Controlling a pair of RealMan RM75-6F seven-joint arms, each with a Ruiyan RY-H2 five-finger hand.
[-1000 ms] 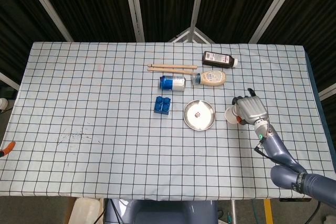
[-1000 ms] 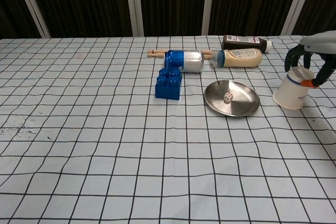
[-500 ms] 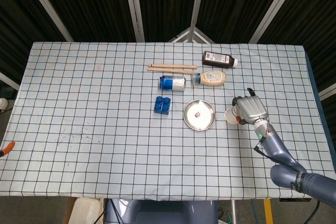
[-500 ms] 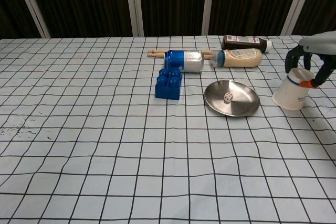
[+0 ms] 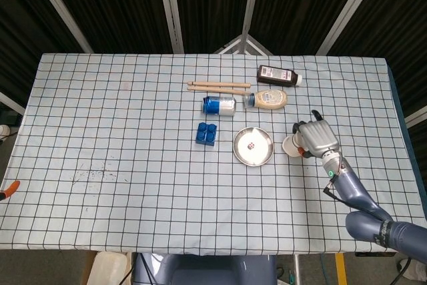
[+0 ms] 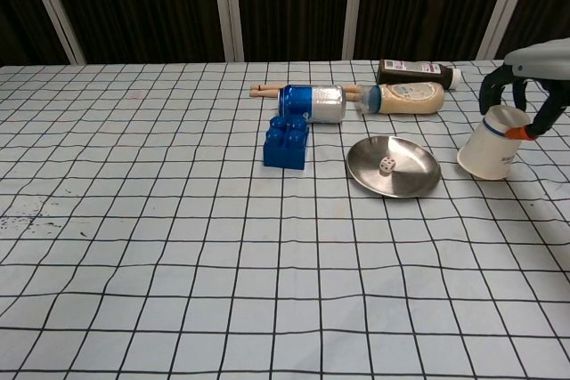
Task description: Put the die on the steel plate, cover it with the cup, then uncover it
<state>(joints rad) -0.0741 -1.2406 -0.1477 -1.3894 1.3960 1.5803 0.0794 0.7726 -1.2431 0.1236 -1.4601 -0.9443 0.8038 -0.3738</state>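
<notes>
my right hand (image 6: 525, 86) gripping inverted white paper cup (image 6: 489, 142), right of steel plate (image 6: 405, 183) | die (image 6: 387, 165) in plate | left hand barely in view at left edge

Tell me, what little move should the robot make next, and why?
Probably carry the cup leftward to above the plate. The die already sits on the plate uncovered, and the right hand grips the upside-down cup just beside it, tilted, so covering looks like the next step.
</notes>
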